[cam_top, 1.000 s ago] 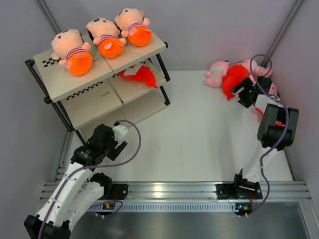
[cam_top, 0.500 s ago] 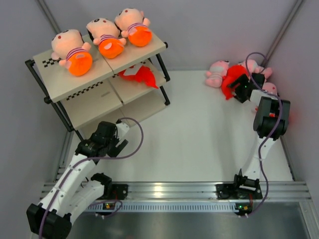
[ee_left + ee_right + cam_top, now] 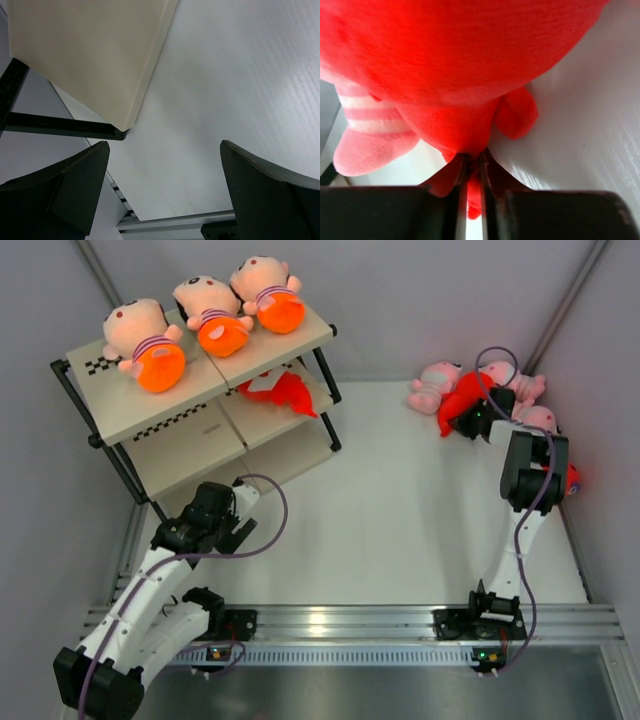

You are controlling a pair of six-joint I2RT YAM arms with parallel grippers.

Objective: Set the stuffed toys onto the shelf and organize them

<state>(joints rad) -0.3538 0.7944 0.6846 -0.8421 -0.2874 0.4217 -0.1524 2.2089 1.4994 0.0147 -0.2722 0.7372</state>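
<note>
1. The right gripper (image 3: 470,418) reaches to the far right corner of the table (image 3: 400,530), its fingers pressed together on a fold of a red-orange fish plush (image 3: 460,397); the wrist view shows red cloth nipped between them
2. That fish lies in a heap with the pink striped dolls (image 3: 430,387), touching them
3. The left gripper (image 3: 236,527) hangs near the left edge, just off the near corner of the shelf (image 3: 190,445), with its fingers spread wide and nothing between them
4. A second fish plush (image 3: 282,390) lies on the right end of the shelf's middle tier
5. Three peach dolls (image 3: 145,340) line the top tier
</note>
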